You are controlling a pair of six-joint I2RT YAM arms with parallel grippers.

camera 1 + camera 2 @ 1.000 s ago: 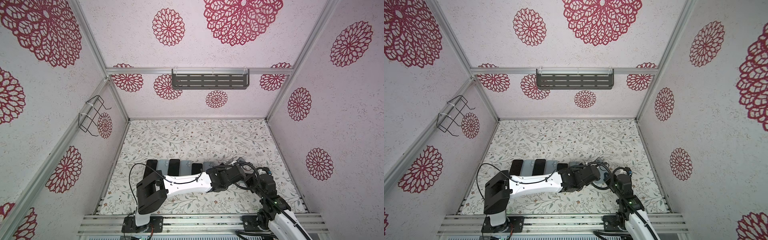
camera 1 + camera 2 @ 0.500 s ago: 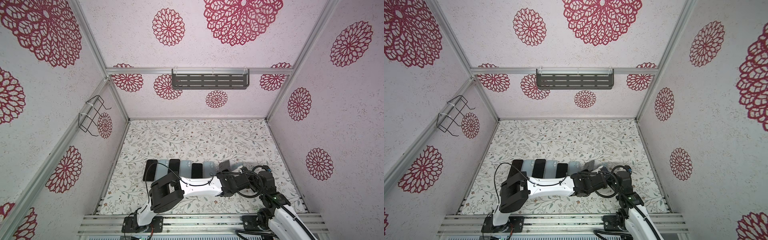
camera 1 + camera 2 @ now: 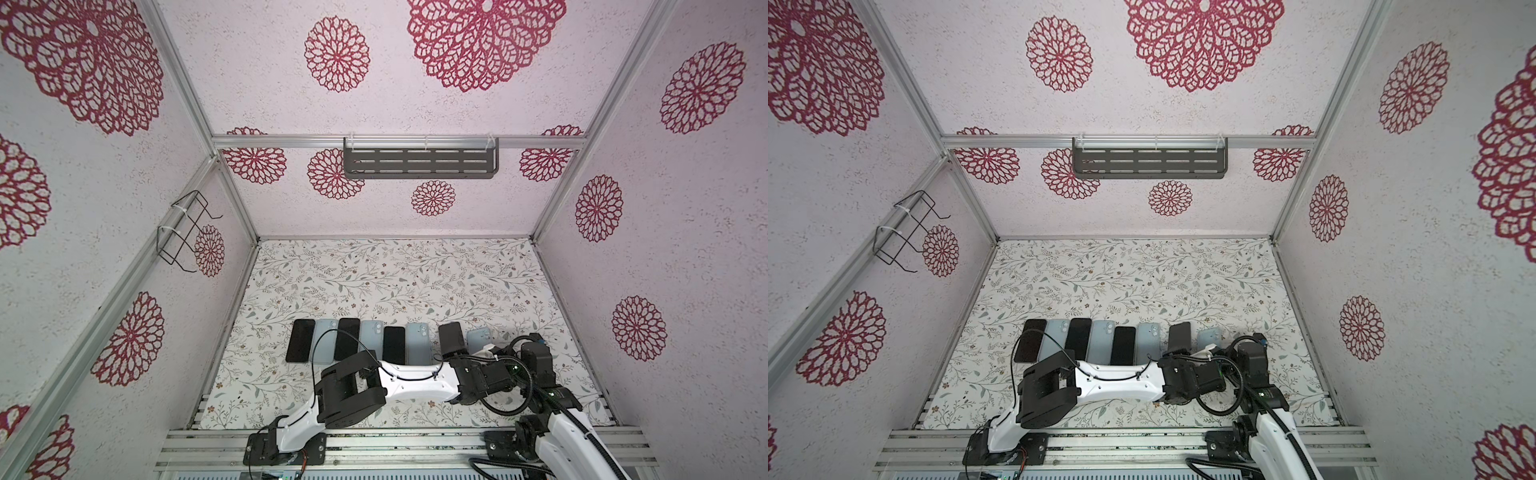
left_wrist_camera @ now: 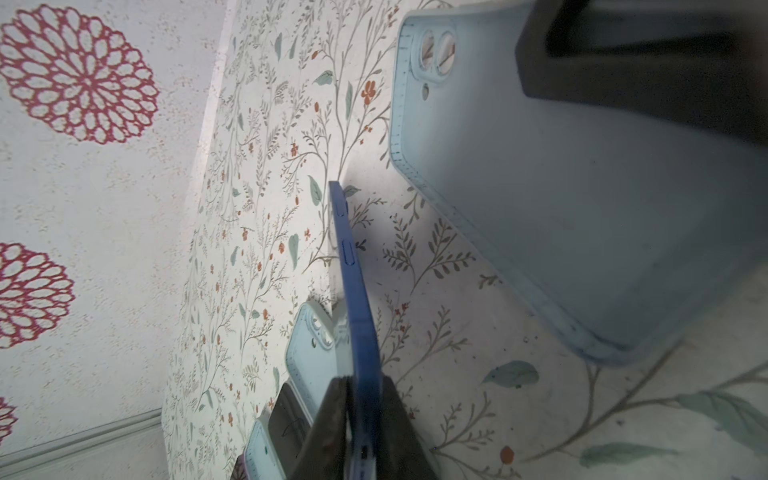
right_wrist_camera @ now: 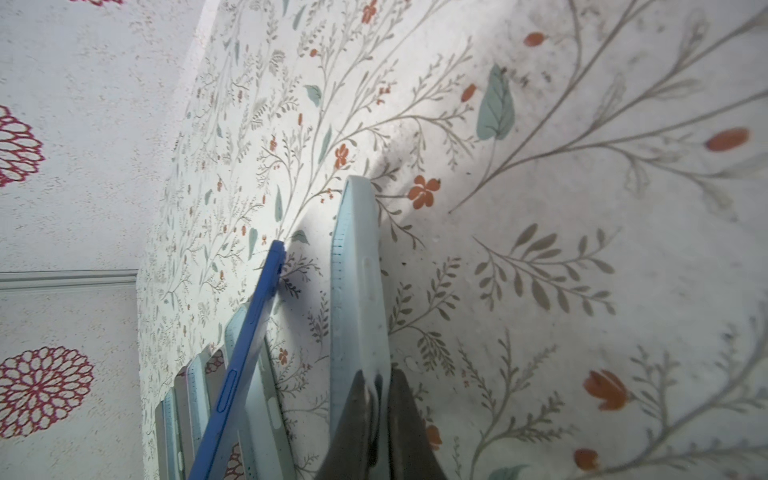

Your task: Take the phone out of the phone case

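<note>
both top views bright, evenly lit, sharp; wide-angle stretch toward the edges. wrist views dimmer and softer: grey shadow pools on the counter [image 4: 270,166] beside the phone case [image 4: 561,187]; left gripper [image 4: 360,395] dark, blurred up close; foreground out of focus.

In both top views the left arm [image 3: 415,380] hides the near ends of the phone [image 3: 452,337] and phone case [image 3: 481,337], so where they are held cannot be seen. In the left wrist view a dark blurred block [image 4: 644,58] covers part of the case.
</note>
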